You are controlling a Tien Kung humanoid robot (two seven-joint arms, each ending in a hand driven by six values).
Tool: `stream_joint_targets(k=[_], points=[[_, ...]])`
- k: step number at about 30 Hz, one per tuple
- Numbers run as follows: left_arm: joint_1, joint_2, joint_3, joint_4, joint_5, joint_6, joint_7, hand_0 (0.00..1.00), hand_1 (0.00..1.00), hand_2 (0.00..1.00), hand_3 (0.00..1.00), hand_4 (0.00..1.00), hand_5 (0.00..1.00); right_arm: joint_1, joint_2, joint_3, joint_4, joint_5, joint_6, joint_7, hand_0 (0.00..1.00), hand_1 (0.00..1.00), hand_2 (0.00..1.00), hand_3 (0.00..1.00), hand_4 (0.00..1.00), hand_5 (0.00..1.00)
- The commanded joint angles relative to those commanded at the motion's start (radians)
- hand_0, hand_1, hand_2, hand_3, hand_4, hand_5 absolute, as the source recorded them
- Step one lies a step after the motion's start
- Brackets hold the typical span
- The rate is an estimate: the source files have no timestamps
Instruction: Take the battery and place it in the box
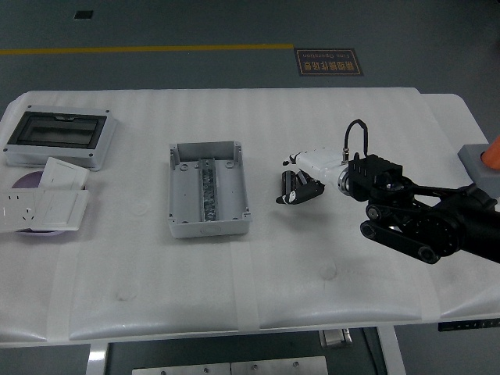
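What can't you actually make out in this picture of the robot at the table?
- Battery: none can be picked out in the head view; the right hand may cover it, its fingers too dark and small to tell.
- Open grey box: contents along its floor are blurred.
- Orange thing at the right: cut off by the picture's edge.
- Left arm: out of view.

Grey floor (195, 23); yellow line (141, 50)
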Motion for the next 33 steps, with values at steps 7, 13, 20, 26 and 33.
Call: stream_joint_targets(k=[7,13,20,26,33], points=[[-0.002,0.0,-0.008,-0.002,0.007,0.001,-0.001,0.654,0.661,0.619,0.647,0.65,0.319,-0.002,0.007,-0.014,-0.004,-0.003,-0.017,0.001,0.794,0.777,0.884,0.902,0.961,0.733],[-0.001,0.0,-0.013,-0.002,0.01,0.002,-0.002,0.654,0.661,0.619,0.646,0.65,0.32,-0.003,0.004,-0.028,-0.005,-0.013,-0.028,0.002,0.788,0.774,0.867,0.888,0.914,0.702],[-0.002,-0.001,-0.017,-0.003,0.012,0.002,-0.002,0.654,0.661,0.619,0.647,0.65,0.319,-0.002,-0.002,-0.042,-0.005,-0.022,-0.034,0.003,0.78,0.752,0.823,0.858,0.802,0.57],[-0.002,-0.001,-0.018,-0.003,0.012,0.003,-0.003,0.654,0.661,0.619,0.647,0.65,0.318,-0.004,-0.002,-0.048,-0.006,-0.024,-0.044,0.007,0.775,0.743,0.8,0.826,0.782,0.545],[-0.003,-0.003,-0.021,-0.004,0.017,0.003,-0.003,0.654,0.662,0.619,0.648,0.649,0.321,-0.006,-0.002,-0.045,-0.009,-0.017,-0.06,0.011,0.76,0.72,0.74,0.755,0.693,0.455]])
